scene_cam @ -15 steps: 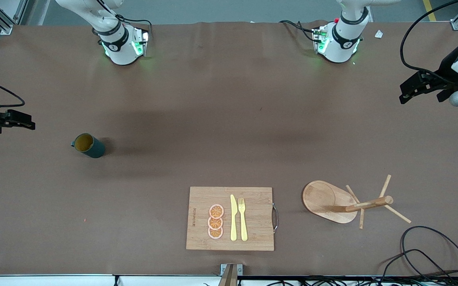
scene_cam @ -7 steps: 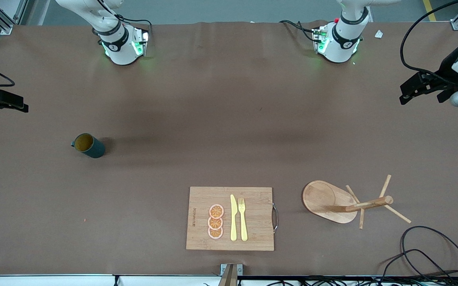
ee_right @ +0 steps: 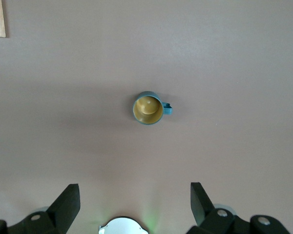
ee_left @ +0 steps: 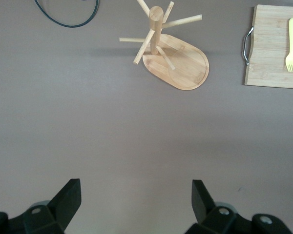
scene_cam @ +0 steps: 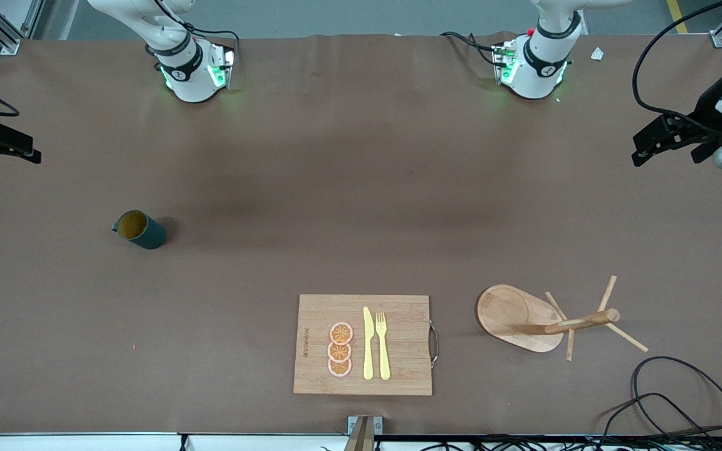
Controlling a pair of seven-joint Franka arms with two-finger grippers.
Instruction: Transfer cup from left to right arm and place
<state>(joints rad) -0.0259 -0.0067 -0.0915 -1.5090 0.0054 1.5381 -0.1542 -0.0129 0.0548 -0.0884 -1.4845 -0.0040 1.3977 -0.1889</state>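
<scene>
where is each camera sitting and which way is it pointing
Front view: high across the table, facing both arm bases; cup upright toward the right arm's end.
Left wrist view: on the left arm, looking down past the open left gripper at the peg stand.
Right wrist view: on the right arm, looking down past the open right gripper at the cup.
Both wrist views share the cutting board.

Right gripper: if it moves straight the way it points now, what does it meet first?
Probably bare table. The open right gripper points down from high up; the cup stands upright a little ahead of its fingertips, likely just off that line.
</scene>
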